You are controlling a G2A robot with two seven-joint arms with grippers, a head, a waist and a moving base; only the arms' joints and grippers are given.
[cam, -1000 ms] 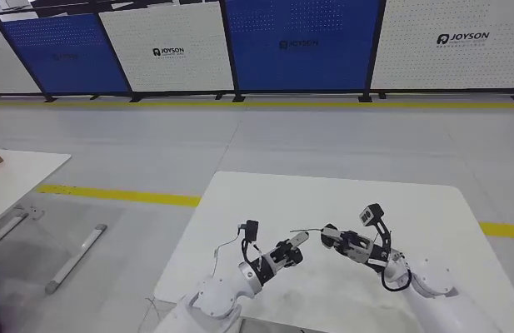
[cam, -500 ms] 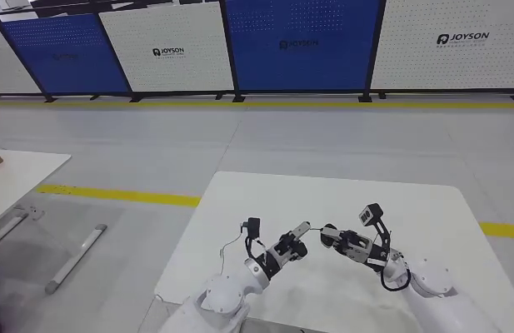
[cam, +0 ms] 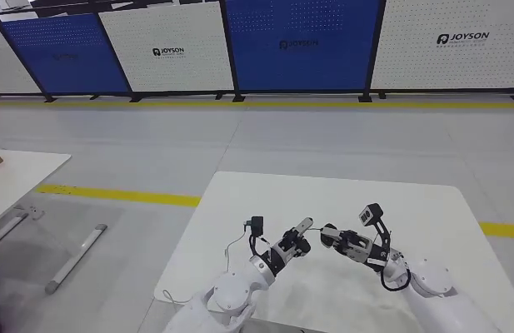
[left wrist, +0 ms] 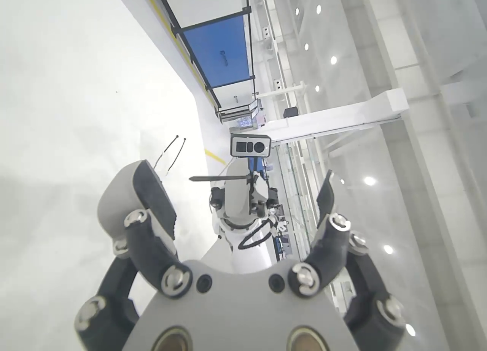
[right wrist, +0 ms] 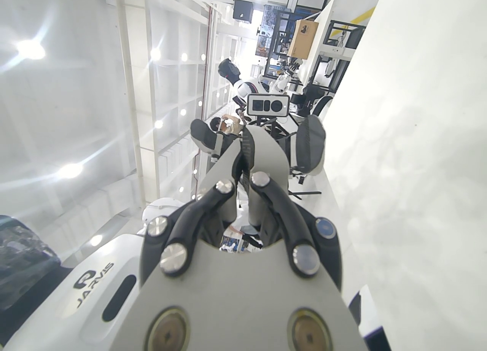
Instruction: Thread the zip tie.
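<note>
Top view: the white bench [cam: 406, 208] carries both arms near its front edge. The left hand [cam: 301, 236] and the right hand [cam: 326, 234] face each other tip to tip, just beside one another above the bench surface, with only a small gap between them.

Left wrist view: the left hand is spread wide, its two dark-padded fingers [left wrist: 154, 192] standing well apart with nothing between the pads. Beyond them the right hand holds a black zip tie [left wrist: 218, 178] off the bench. The strip sticks out sideways from the grip, and its pointed free end lies in the open gap of the left hand, touching neither finger. Farther back, two loose zip ties [left wrist: 175, 156] lie side by side flat on the bench, well apart from both hands.

Right wrist view: the right hand is narrow, its fingers pressed together at the tips. The left hand sits just beyond them with one finger on either side, and the bench runs along one edge.
</note>
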